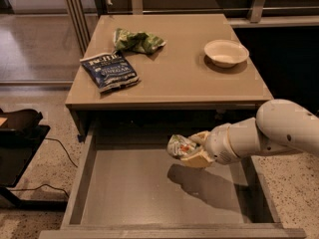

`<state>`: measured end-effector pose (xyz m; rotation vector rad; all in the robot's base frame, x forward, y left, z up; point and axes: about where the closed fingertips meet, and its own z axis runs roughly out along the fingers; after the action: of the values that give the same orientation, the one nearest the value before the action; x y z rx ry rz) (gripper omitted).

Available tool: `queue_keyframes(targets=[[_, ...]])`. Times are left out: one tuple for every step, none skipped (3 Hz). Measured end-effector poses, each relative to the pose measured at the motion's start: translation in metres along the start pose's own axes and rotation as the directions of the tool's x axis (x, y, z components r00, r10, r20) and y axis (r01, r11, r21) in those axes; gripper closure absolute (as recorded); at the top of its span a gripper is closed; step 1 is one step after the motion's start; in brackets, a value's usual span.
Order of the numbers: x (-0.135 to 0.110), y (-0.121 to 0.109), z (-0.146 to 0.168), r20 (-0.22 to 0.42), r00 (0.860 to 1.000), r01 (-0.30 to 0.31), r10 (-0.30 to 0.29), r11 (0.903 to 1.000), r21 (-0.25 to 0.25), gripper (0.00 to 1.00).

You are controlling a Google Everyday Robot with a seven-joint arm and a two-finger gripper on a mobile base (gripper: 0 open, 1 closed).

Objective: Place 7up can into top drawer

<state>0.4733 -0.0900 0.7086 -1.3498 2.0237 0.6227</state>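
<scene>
Above the open top drawer [124,193], the 7up can [178,146] is held clamped between the fingers of the gripper [192,152], clear of the grey floor on which a shadow is cast. This height is judged to allow lowering and release inside the walls.

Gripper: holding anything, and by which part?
The gripper is shut on the 7up can, clamping the end nearer the arm; the can's other end sticks out above the open top drawer.
</scene>
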Motion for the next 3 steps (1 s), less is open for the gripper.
queue_keyframes(targets=[[0.001, 0.000, 0.002, 0.000, 1.000, -0.003, 0.003, 1.0000, -0.003, 1.00], [0.011, 0.000, 0.016, -0.003, 1.000, -0.019, 0.019, 0.9996, -0.021, 1.00], [0.031, 0.001, 0.039, 0.008, 0.999, -0.037, 0.037, 0.9990, -0.026, 1.00]])
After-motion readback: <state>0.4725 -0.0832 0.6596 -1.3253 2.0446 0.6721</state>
